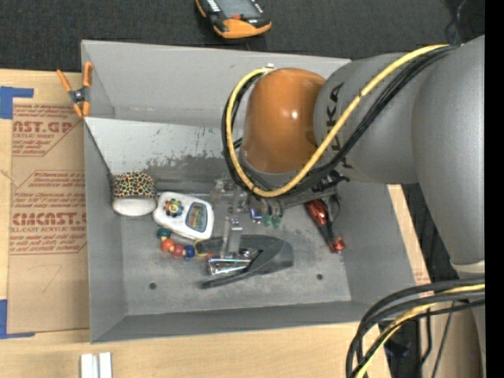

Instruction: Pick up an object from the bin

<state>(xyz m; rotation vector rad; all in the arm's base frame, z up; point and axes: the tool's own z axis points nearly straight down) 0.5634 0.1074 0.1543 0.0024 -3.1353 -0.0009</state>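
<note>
**Five kinds of things in the bin**

One black stapler [264, 258] lies near the front of the grey bin [236, 309]. The end effector [233, 239] hangs right over its shiny end. I cannot tell if it is spread or pressed together. To the left lie one white toy [185, 215], one spotted cup [132, 187] and one bunch of beads [177, 249]. One red thing [323, 215] is half hidden under the arm [409, 116].

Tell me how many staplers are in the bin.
1. A black stapler lies in the front middle of the bin, beside the gripper. The arm covers the bin's back right, so another may be hidden.
</note>
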